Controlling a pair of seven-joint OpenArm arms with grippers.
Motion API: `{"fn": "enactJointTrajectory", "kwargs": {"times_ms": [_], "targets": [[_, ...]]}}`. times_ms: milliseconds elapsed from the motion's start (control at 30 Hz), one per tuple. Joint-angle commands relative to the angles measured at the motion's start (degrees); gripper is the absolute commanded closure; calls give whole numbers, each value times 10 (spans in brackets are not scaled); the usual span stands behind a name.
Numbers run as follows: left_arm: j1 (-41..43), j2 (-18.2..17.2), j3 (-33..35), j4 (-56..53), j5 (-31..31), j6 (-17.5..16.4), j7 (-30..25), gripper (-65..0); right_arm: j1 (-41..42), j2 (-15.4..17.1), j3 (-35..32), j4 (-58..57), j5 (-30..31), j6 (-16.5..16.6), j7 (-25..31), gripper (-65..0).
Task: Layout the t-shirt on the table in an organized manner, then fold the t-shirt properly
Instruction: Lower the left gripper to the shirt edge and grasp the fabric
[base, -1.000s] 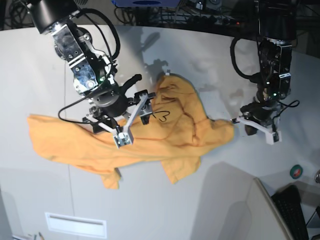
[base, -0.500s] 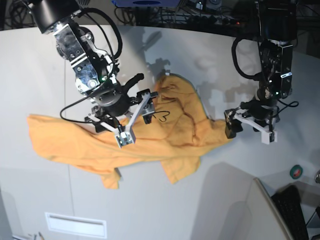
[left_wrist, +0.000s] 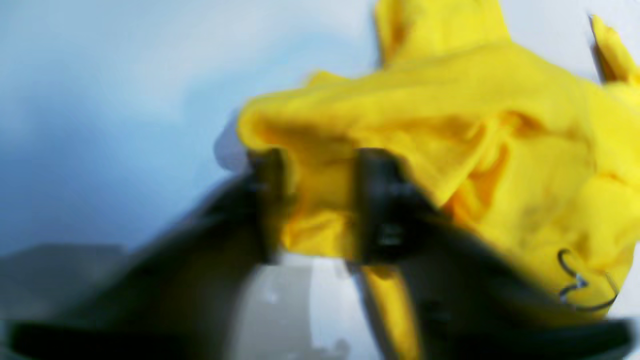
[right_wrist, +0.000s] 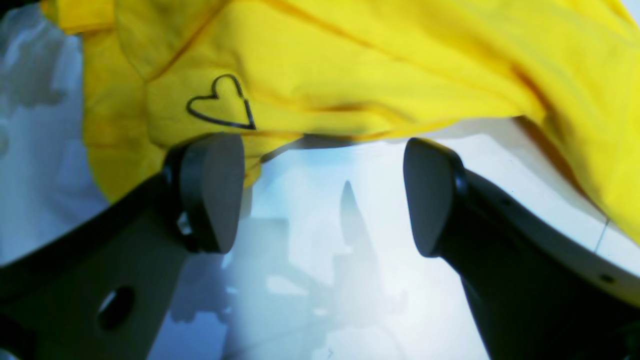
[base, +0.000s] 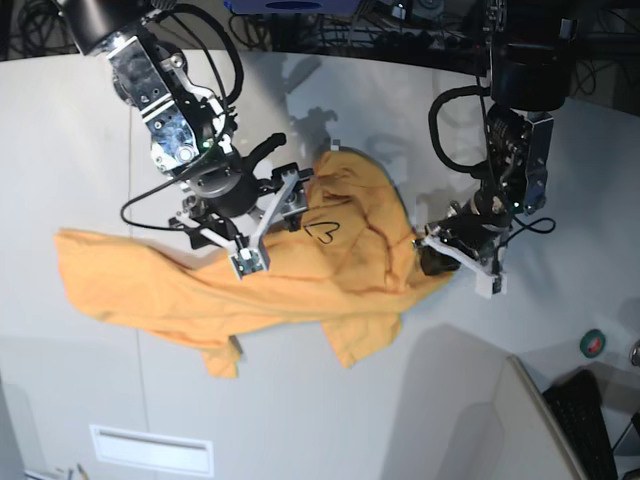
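Orange t-shirt (base: 300, 270) crumpled across the pale surface (base: 80, 130), spread wide but not yet flat; layout judged unfinished. Left pincer (left_wrist: 317, 205) closing on a bunched edge of cloth at the shirt's end, probably to draw that end outward. Right pincer (right_wrist: 325, 195) released, jaws wide and empty, poised over bare surface just beside the heart print (right_wrist: 222, 102). Left wrist view blurred; sleeves and collar lost among folds; heart print still visible.

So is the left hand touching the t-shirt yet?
Touching. The left wrist view, though blurred, shows the t-shirt bunched between the left hand's fingers.
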Motion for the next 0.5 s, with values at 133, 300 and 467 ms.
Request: {"fn": "enactJointTrajectory", "kwargs": {"times_ms": [133,300,467], "targets": [[28,-4,5,67,-4,-6,-8,0,-9,0,2,16,-2,0,15,-446],[99,-5,12,206,-2,-6,-7,0,-22,1,3,16,-2,0,15,-446],[138,-5,-1,244,-2,-3,-7,0,-37,8,21,25,-2,0,15,-444]]}}
